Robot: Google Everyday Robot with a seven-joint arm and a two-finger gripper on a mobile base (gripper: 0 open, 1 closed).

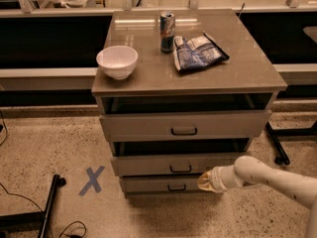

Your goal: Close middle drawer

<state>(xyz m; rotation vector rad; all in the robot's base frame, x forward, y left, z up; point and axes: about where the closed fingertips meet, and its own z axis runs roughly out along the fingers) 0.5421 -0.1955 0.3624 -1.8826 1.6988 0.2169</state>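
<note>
The middle drawer (pixel 148 164) is the centre of three grey-beige fronts in the cabinet, with a small black loop handle (pixel 181 169). It stands out only a little, with a dark gap above its front. My gripper (pixel 204 181) comes in from the right on a white arm (pixel 267 177). Its tip is against the lower right part of the middle drawer's front, at the seam with the lowest drawer (pixel 148 185). The taller top drawer (pixel 143 125) also stands slightly out.
On the cabinet top (pixel 247 73) are a white bowl (pixel 117 61), a drink can (pixel 167 31) and a blue snack bag (pixel 198 52). A blue X (pixel 92 180) marks the floor at the left. Black stand legs lie at the lower left (pixel 47 212) and at the right (pixel 276 145).
</note>
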